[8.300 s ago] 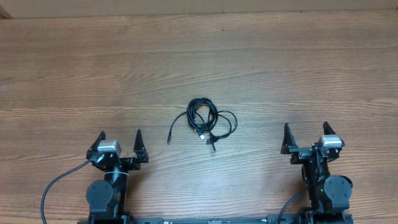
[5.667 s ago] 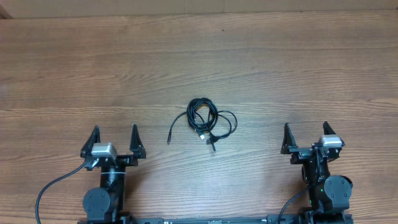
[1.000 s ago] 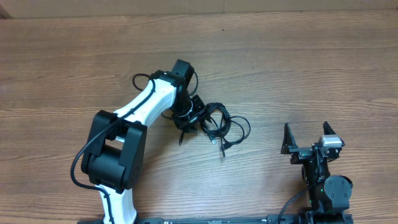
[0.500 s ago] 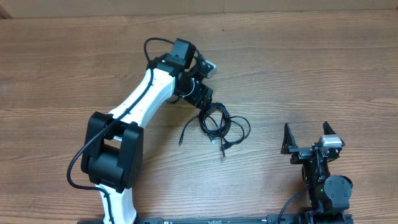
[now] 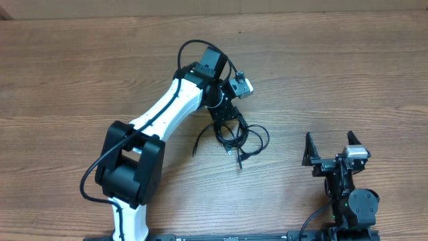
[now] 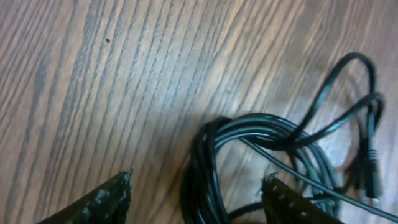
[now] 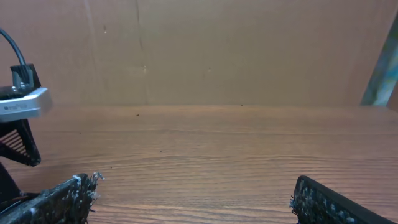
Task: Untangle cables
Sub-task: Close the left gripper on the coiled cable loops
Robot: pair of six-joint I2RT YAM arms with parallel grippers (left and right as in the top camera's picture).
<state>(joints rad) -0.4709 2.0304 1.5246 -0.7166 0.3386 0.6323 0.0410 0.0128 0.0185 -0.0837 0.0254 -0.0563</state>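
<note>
The cables (image 5: 239, 137) lie as a knotted bundle of thin black loops at the table's middle, with a loose end (image 5: 198, 142) trailing to the left. My left gripper (image 5: 227, 119) hangs over the bundle's upper left part. In the left wrist view the cables (image 6: 273, 134) curl into a thick coil, and the coil runs down between the spread fingers of the left gripper (image 6: 198, 183) without touching either. It is open. My right gripper (image 5: 328, 142) rests near the front right, open and holding nothing; the right gripper (image 7: 193, 186) faces bare wood.
The white left arm (image 5: 160, 114) stretches diagonally from its base (image 5: 124, 174) toward the middle. Its wrist camera (image 7: 18, 102) shows at the left edge of the right wrist view. A brown wall (image 7: 205, 50) stands behind the table.
The left arm has swung right and its wrist has turned, bringing the gripper from the bundle's left side to above its top. The jaws narrowed. The bundle barely shifted. The right arm stayed still.
</note>
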